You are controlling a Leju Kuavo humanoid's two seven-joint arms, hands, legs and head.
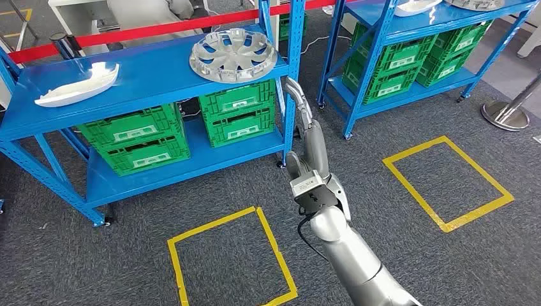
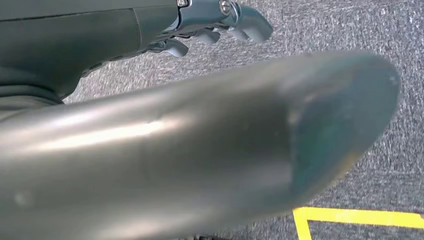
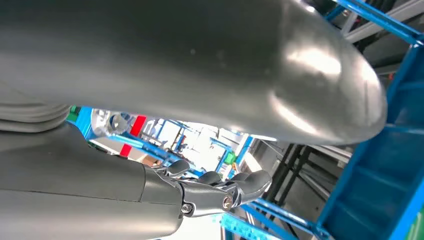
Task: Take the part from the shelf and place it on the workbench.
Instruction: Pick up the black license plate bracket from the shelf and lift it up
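No legible writing can be made out on the white labels of the four green crates (image 1: 137, 137) stacked in two pairs under the blue shelf (image 1: 153, 80), where one silver wheel cover (image 1: 233, 56) lies beside one white part (image 1: 78, 87), while the right hand (image 1: 296, 95), fingers apart and empty, is raised just beside the cover and the left hand (image 2: 220, 22), fingers open and empty, hangs over the carpet

The head view looks forward and down from high on the body at the blue shelf (image 1: 147, 83) and grey carpet (image 1: 395, 242). The left wrist view sits close behind its hand (image 2: 200, 25), facing that carpet. The right wrist view, equally close, faces the shelf's blue frame (image 3: 370, 190).
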